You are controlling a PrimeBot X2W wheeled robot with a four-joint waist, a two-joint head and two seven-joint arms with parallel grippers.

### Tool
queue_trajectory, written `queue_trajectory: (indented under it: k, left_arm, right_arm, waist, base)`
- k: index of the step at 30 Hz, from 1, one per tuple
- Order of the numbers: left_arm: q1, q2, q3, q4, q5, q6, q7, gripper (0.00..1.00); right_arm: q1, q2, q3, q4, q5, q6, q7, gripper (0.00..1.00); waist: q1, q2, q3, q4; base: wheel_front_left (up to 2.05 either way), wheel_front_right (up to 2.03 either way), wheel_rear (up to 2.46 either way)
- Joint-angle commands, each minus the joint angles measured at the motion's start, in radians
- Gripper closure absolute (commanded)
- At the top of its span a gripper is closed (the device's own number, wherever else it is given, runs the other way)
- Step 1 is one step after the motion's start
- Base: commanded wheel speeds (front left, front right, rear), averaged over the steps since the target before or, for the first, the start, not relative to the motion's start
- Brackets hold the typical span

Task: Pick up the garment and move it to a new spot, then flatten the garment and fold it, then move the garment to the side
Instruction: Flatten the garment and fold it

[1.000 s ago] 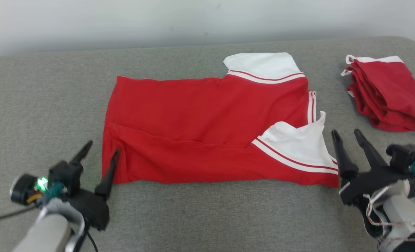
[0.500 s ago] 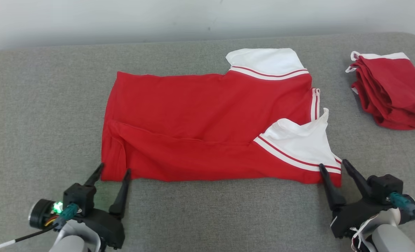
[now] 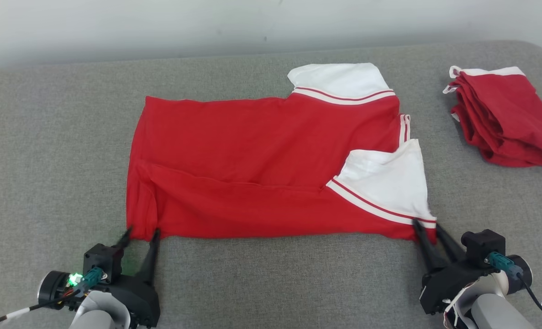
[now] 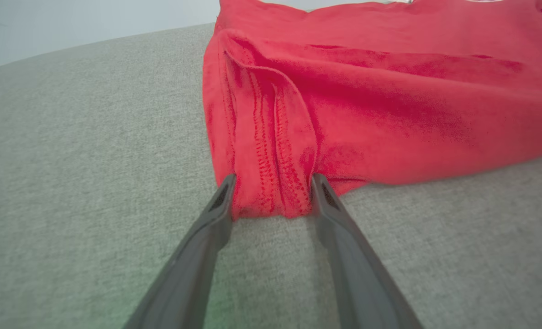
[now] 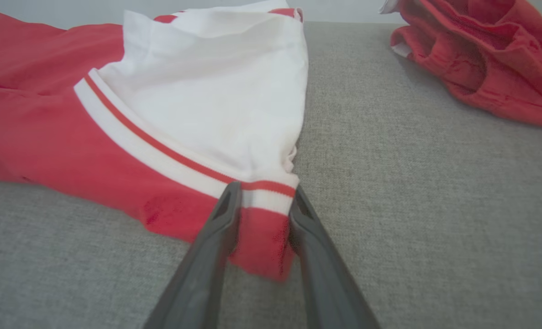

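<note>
**Head view.** The garment, red with two white sleeves, lies spread out at the middle of the grey padded surface. Your left gripper stands at its near left corner and your right gripper at its near right corner. Count one spread garment, two grippers, and one stack of folded red garments well apart at the far right. The number of pieces in that stack cannot be told. The step in hand is judged to be the flattening, with both near corners being taken.

**Left wrist view.** The left gripper has its fingers apart, one on either side of the stitched hem, and both inner faces touch cloth. You cannot tell whether the cloth is yet clamped.

**Right wrist view.** The right gripper has its fingers set closer together, and the red corner below the near sleeve passes between them. Here too, a firm hold cannot be told.

**Next move.** It likely calls for both holds to be secure. You would then draw the two corners evenly towards the near side, so that the cloth neither skews nor slips.
</note>
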Motion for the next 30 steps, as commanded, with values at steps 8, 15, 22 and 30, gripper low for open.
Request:
queue_trajectory:
  k: [8,15,22,30]
  left_arm:
    - [0.066,-0.018,0.073,-0.047,0.006,-0.03,-0.002,1.0]
    - [0.215,-0.017,0.11,-0.129,0.018,-0.044,-0.002,1.0]
    - [0.37,-0.032,0.126,-0.21,0.01,-0.029,-0.002,1.0]
    - [0.45,-0.027,0.15,-0.24,-0.007,0.002,-0.001,1.0]
  right_arm:
    - [0.037,0.0,-0.033,-0.024,0.019,-0.003,0.0,1.0]
    - [0.193,-0.009,-0.114,-0.101,0.04,-0.003,0.0,1.0]
    - [0.391,-0.007,-0.173,-0.203,0.059,-0.003,0.018,1.0]
    - [0.531,0.048,-0.229,-0.356,0.037,-0.003,0.117,1.0]
  waist:
    - [0.0,0.0,-0.064,0.008]
    - [0.0,0.0,-0.153,0.032]
    - [0.0,0.0,-0.181,0.045]
    - [0.0,0.0,-0.17,0.022]
  base:
    - [0.0,0.0,0.0]
    - [0.0,0.0,0.0]
    - [0.0,0.0,0.0]
    - [0.0,0.0,0.0]
